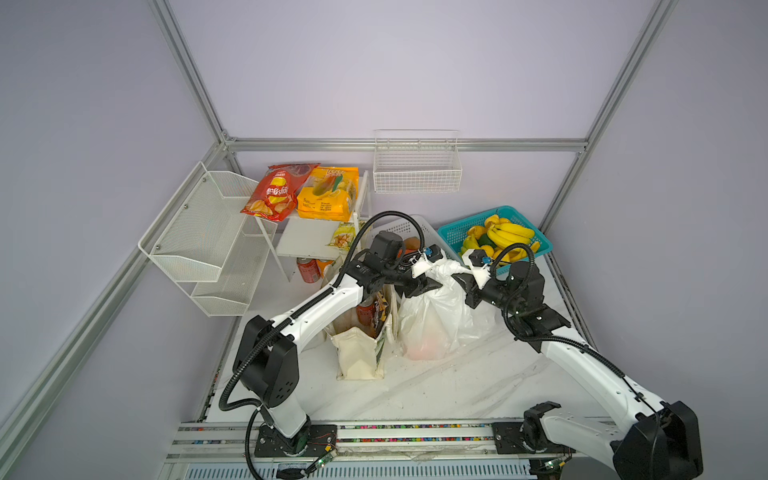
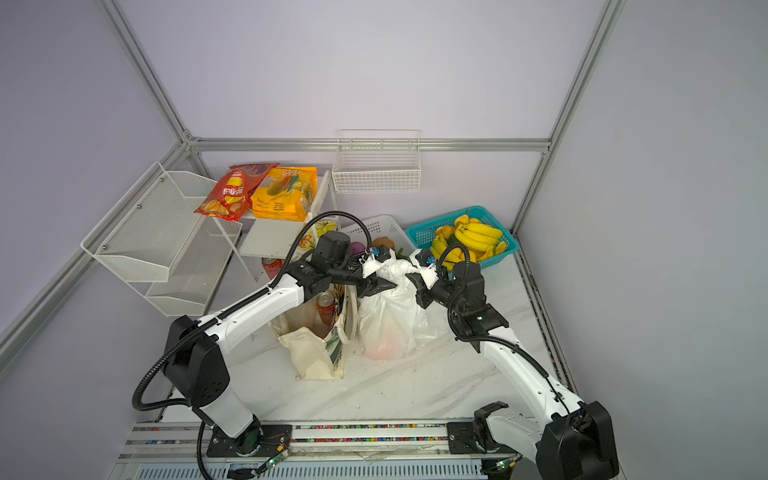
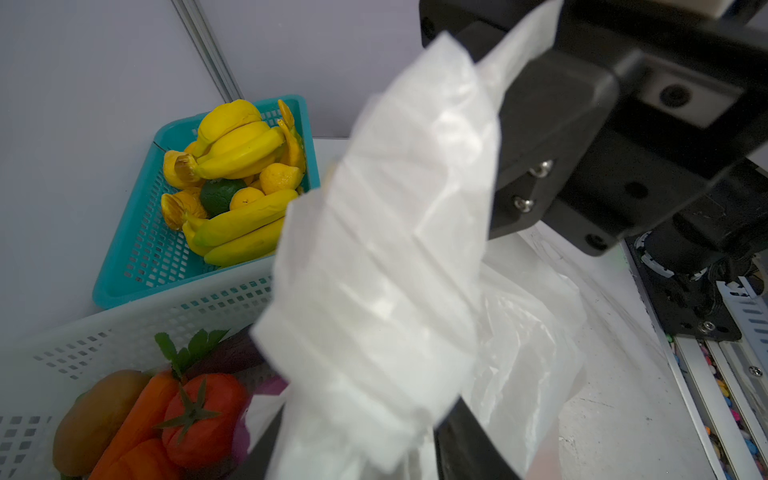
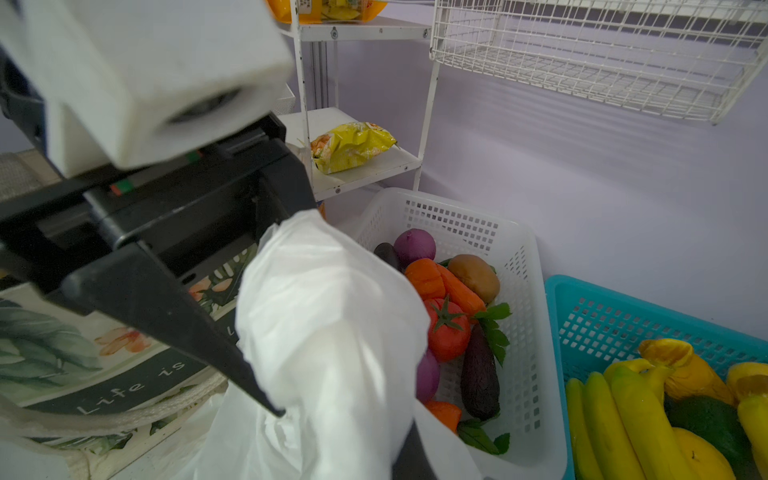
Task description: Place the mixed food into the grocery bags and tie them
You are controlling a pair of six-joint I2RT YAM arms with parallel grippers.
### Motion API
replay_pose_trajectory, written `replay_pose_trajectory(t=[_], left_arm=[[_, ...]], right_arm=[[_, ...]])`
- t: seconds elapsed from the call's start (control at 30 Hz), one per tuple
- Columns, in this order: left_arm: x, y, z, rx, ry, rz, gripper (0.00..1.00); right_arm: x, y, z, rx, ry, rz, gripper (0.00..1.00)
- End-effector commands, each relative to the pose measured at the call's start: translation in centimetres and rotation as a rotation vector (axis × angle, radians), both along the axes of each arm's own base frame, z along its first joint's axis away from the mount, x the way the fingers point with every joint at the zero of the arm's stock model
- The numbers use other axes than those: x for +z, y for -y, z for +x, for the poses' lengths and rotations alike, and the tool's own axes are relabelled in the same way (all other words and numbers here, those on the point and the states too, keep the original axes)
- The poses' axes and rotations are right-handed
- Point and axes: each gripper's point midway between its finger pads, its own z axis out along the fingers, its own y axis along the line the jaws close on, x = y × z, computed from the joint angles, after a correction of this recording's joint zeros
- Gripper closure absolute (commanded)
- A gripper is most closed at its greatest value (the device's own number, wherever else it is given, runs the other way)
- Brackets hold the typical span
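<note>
The white plastic carrier bag (image 1: 432,320) (image 2: 386,324) stands mid-table with something pinkish showing through its base. Its bunched handles (image 3: 386,249) (image 4: 332,324) rise between both grippers. My left gripper (image 1: 424,286) (image 2: 378,286) (image 3: 357,453) is open, its fingers apart with the handle plastic lying between them. My right gripper (image 1: 457,276) (image 2: 410,277) is shut on the handle plastic. Left of the bag stands the cream canvas tote (image 1: 361,353) (image 2: 311,353), holding a reddish-brown can (image 1: 365,311) and a black packet (image 1: 380,309).
Behind the bags are a white lattice basket (image 1: 399,226) of vegetables and a teal basket (image 1: 453,232) of bananas. A white shelf holds a red crisp packet (image 1: 276,193) and a yellow-orange packet (image 1: 328,199). Another can (image 1: 308,270) stands under it. A mesh rack (image 1: 208,237) is at the left.
</note>
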Motion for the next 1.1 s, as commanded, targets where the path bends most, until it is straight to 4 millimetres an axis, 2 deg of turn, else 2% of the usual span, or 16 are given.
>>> replay_pose_trajectory(t=[0.0,0.13,0.37,0.4,0.47,0.63,0.83,0.93,1.07], left_arm=[[4.8,1.1,0.0,-0.053,0.098,-0.078,0.57],[5.1,1.4,0.5,-0.047,0.099,-0.084,0.67],[3.9,1.0,1.0,-0.034,0.144,-0.043,0.98],[3.7,1.0,1.0,-0.034,0.153,-0.034,1.00],[3.4,0.8,1.1,-0.031,0.173,-0.022,1.00],[2.8,0.5,1.1,-0.031,0.212,0.002,1.00],[2.4,0.5,0.3,-0.070,0.243,0.011,1.00],[2.4,0.6,0.0,-0.084,0.244,0.008,1.00],[2.2,0.6,-0.1,-0.098,0.248,0.015,1.00]], right_arm=[[1.0,-0.2,-0.6,0.028,0.043,0.007,1.00],[1.0,-0.3,-0.6,0.029,0.043,0.005,1.00],[1.1,0.0,-0.6,0.012,0.051,0.000,1.00],[1.0,0.1,-0.6,0.007,0.051,-0.008,0.91],[0.8,0.7,-0.4,-0.020,0.065,-0.043,0.70],[1.5,0.9,-0.5,-0.019,0.123,-0.080,0.48],[0.7,-0.1,0.3,0.034,0.085,-0.125,0.36],[0.5,-0.1,0.9,0.028,0.100,-0.152,0.35],[0.8,-1.1,0.2,0.109,0.108,-0.143,0.34]])
